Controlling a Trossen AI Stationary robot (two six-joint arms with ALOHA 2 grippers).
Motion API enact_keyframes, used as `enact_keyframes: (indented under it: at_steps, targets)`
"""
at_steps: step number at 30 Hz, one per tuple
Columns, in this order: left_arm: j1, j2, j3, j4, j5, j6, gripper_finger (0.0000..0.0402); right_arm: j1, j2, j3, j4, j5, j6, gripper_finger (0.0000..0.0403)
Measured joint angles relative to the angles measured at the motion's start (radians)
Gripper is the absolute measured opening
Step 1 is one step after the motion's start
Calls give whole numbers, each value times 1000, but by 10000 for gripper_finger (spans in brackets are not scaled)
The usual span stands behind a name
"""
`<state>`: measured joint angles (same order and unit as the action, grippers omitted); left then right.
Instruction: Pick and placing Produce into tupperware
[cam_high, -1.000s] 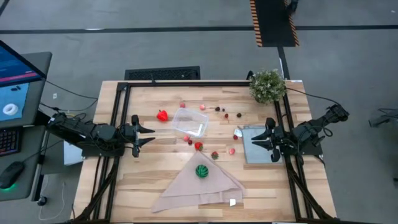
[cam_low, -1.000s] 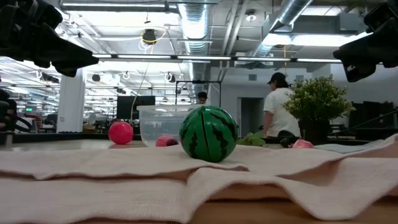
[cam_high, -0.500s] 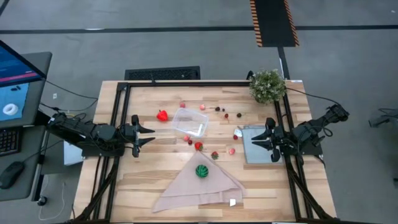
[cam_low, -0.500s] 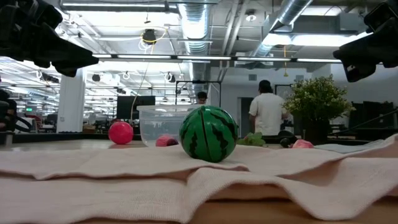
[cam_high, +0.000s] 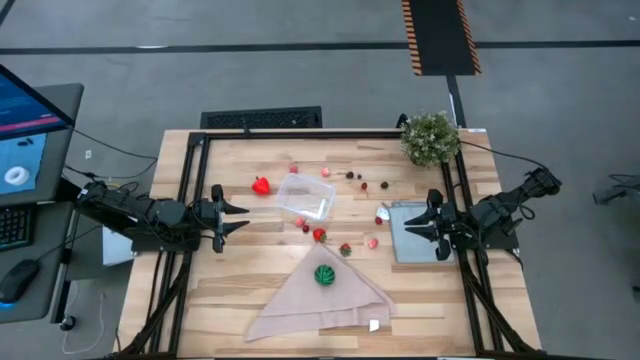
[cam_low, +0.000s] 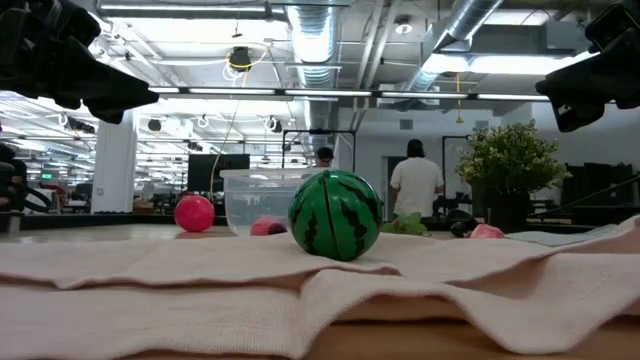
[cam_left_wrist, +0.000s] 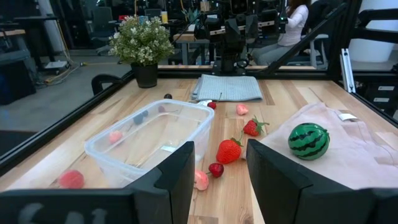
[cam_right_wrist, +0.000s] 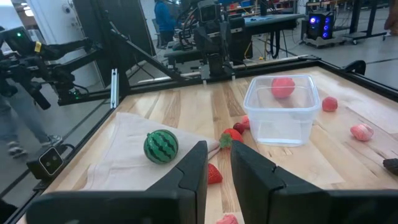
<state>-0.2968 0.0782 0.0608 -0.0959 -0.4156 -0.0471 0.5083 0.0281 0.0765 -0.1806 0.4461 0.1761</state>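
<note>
Empty tupperware (cam_high: 306, 195), long axis slightly askew across table (cam_high: 240, 290)

Left hand (cam_left_wrist: 221, 180) well above the wooden surface (cam_left_wrist: 298, 99), fingers (cam_left_wrist: 177, 177) apart with a gap, nothing between them. Clear tub (cam_left_wrist: 152, 134) just ahead, empty. Beside it: strawberry (cam_left_wrist: 229, 150), smaller strawberry (cam_left_wrist: 252, 127), dark cherry (cam_left_wrist: 216, 169), pink piece (cam_left_wrist: 201, 180). Red piece (cam_left_wrist: 71, 179) on the tub's other side. Green striped ball (cam_left_wrist: 309, 141) resting on beige cloth (cam_left_wrist: 348, 155). Farther off: grey panel (cam_left_wrist: 229, 88), potted plant (cam_left_wrist: 142, 46), other arm (cam_left_wrist: 227, 37).
</note>
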Motion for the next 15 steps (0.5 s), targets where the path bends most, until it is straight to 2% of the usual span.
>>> enact_keyframes:
  at_steps: [3, 8, 12, 15]
  targets:
    - [0, 0, 0, 0, 0, 0, 139, 0, 0, 0, 1, 0, 12, 93]
    - [0, 0, 0, 0, 0, 0, 139, 2, 0, 0, 4, 0, 230, 93]
    - [0, 0, 0, 0, 0, 0, 139, -12, 0, -3, 41, 51, 243, 93]
    - [0, 0, 0, 0, 0, 0, 139, -22, 0, -3, 71, 53, 242, 93]
